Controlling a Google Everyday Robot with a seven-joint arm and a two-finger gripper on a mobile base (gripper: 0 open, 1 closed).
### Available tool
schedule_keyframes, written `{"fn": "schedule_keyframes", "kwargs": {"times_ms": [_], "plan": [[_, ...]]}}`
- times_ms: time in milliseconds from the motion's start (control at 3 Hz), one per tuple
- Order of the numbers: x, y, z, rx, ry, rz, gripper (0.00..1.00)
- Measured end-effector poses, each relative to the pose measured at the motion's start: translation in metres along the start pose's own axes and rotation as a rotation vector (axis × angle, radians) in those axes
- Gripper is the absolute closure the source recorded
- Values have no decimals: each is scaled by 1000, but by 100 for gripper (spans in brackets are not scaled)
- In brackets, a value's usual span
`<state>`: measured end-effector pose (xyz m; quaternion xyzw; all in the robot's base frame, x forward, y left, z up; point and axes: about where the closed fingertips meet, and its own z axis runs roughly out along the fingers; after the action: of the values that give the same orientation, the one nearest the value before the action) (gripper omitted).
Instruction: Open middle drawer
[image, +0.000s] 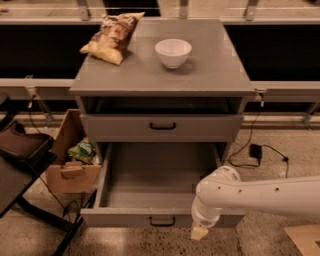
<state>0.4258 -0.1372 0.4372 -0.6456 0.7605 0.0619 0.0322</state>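
Grey three-level cabinet (235, 65) faces the camera. The middle drawer (210, 129), a wide shallow grey front with a small black bar handle (162, 126), sits flush and shut, directly under a dark shallow recess (160, 105) below the cabinet top. The taller grey bottom drawer (120, 218) stands open toward the camera, its interior bare. The gripper (199, 232), a cream-coloured tip on a white jointed arm (265, 192) entering from 3 o'clock, hangs in front of the bottom drawer's front panel, right of that panel's handle and low over the speckled floor (150, 242). Whether the gripper is spread or closed cannot be told. The middle drawer's handle lies at about 11 o'clock from the gripper, well apart, with the open bottom drawer between them. At 9 o'clock of the cabinet a brown cardboard box (70, 175) stands just beside the bottom drawer's left wall; at 3 o'clock a black adapter and cable (255, 151) lie on the floor. On the top rest a brown-and-yellow crisp bag (112, 37) and a white ceramic bowl (173, 52), apart.
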Motion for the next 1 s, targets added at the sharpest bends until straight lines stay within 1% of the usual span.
{"fn": "schedule_keyframes", "kwargs": {"times_ms": [333, 667, 1000], "plan": [[1, 14, -2, -13, 17, -5, 74], [0, 14, -2, -16, 21, -7, 100], [1, 22, -2, -24, 33, -12, 0]]}}
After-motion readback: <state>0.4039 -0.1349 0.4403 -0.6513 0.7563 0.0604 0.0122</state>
